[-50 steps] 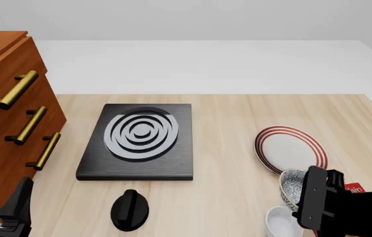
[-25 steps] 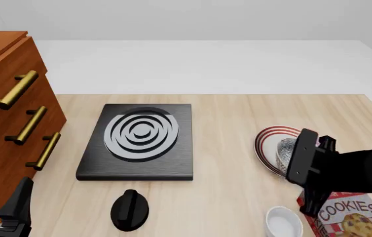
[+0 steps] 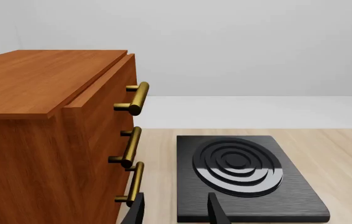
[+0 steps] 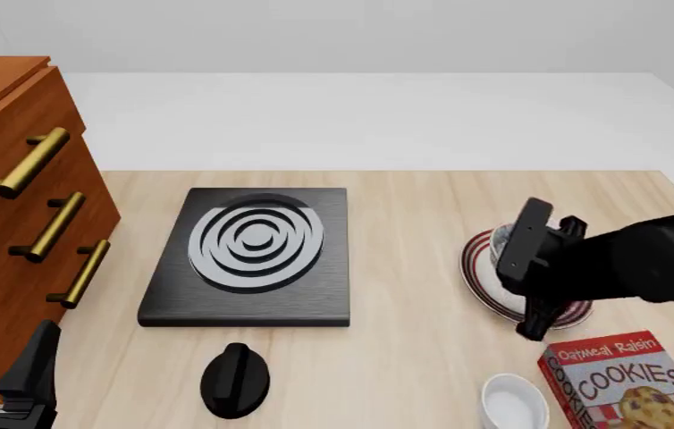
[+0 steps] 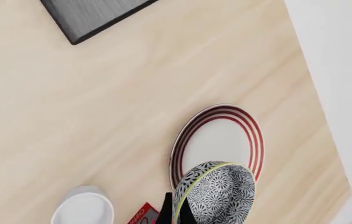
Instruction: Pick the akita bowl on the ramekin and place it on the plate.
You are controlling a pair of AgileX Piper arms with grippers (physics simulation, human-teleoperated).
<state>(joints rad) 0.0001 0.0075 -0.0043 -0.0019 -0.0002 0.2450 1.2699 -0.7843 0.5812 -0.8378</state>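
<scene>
My right gripper (image 4: 518, 254) is shut on the rim of the akita bowl (image 4: 501, 239), which hangs over the plate (image 4: 476, 273). In the right wrist view the bowl (image 5: 218, 192) shows its speckled inside and pale rim, with the gripper (image 5: 176, 213) pinching its edge over the near part of the red-ringed plate (image 5: 216, 137). The white ramekin (image 4: 514, 402) stands alone near the front edge, also seen as the ramekin (image 5: 84, 208). My left gripper (image 3: 176, 213) is open with nothing in it, low at the front left (image 4: 9, 375).
A black stove plate (image 4: 254, 252) lies mid-table with a black knob (image 4: 234, 380) in front of it. A wooden drawer cabinet (image 4: 15, 223) fills the left side. A cookies box (image 4: 623, 384) lies at the front right, beside the ramekin.
My right gripper has lifted the bowl off the ramekin and carried it away from the front edge to above the plate. The cookies box is uncovered now. The left arm has not moved.
</scene>
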